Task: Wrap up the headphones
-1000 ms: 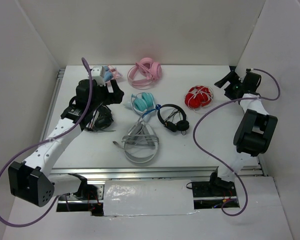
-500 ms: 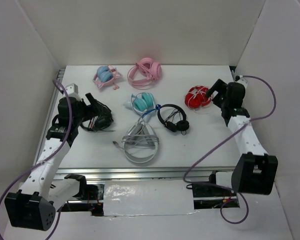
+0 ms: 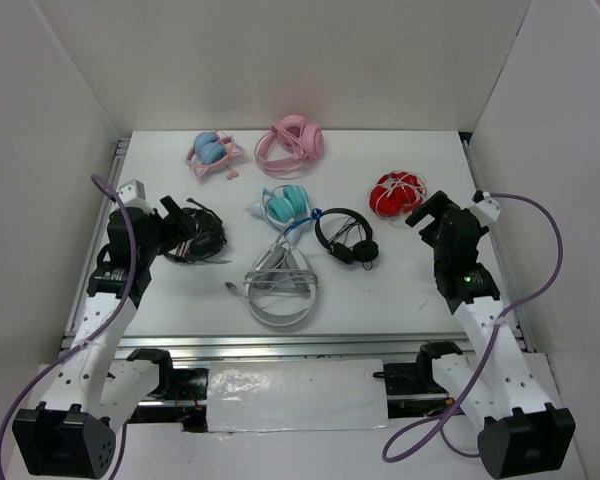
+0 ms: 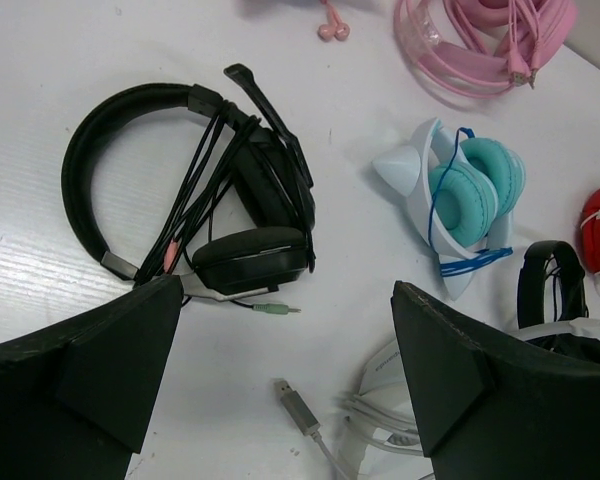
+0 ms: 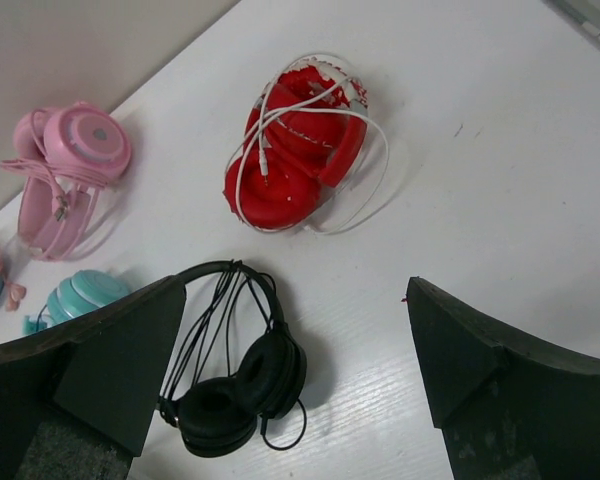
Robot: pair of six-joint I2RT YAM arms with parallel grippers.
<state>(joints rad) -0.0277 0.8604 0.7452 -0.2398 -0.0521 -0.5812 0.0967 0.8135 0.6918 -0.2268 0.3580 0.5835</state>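
Red headphones [image 5: 298,165], white cable coiled round them, far right on the desk [image 5: 500,150]. Left end effector [image 4: 283,290], right end effector [image 5: 295,285]: wide open, empty. We judge wrapping done; perhaps tuck the slack loop.

Right gripper [image 5: 295,290]: jaws spread wide, holding nothing, fingers [image 5: 110,360] apart above the worktop [image 5: 500,150]. The headphones [image 5: 285,185] lie folded on the worktop, well clear of its edges, with the white cable [image 5: 264,150] looped over the cups. Black on-ear headphones [image 5: 245,385] lie nearer the gripper. Pink headphones [image 5: 70,160] lie beside the wall-side edge, and a teal earcup [image 5: 85,292] is partly hidden by one finger.
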